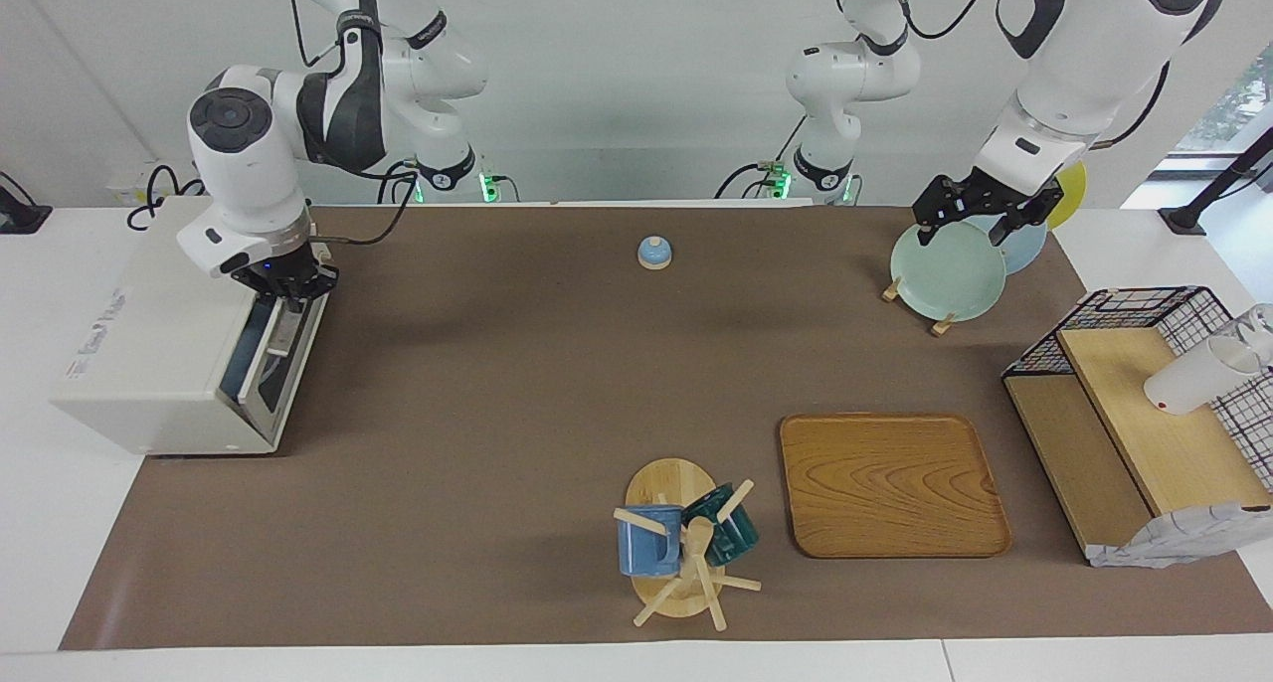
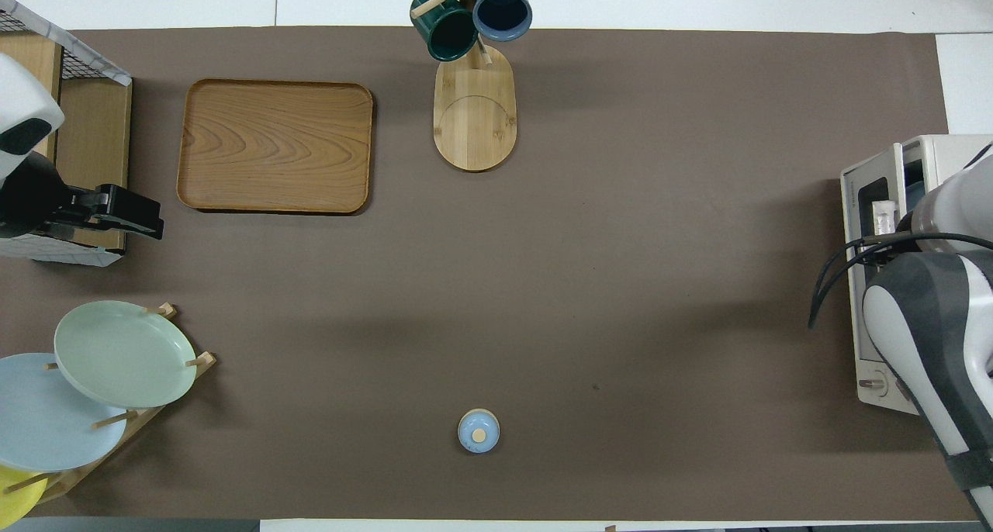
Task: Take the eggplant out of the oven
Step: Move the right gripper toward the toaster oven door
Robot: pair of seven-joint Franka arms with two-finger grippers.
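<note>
The oven (image 1: 164, 354) stands at the right arm's end of the table, its door (image 1: 276, 359) tilted slightly ajar from the top. The right gripper (image 1: 288, 299) is closed on the door's handle (image 1: 281, 336) at the upper edge. Whatever lies inside the oven cannot be made out through the narrow gap or the dark glass, so the eggplant is not seen and its place cannot be told. The left gripper (image 1: 980, 220) is held in the air by the edge of the wire basket, fingers spread wide and nothing held; that arm waits. In the rack a green plate (image 1: 945, 272) stands in front, with a blue plate (image 1: 1024, 250) and a yellow plate (image 1: 1072, 190) after it. A wooden tray (image 1: 892, 483) lies bare, farther from the robots than the rack. On the mug tree (image 1: 686, 553), beside the tray, a blue mug (image 1: 646, 541) and a dark green mug (image 1: 731, 528) are hung. A wire basket (image 1: 1144, 404) with wooden shelves sits at the left arm's end, a white cup (image 1: 1188, 379) lying tipped on its upper shelf. A small blue lid (image 1: 654, 253) rests near the robots at mid-table.
</note>
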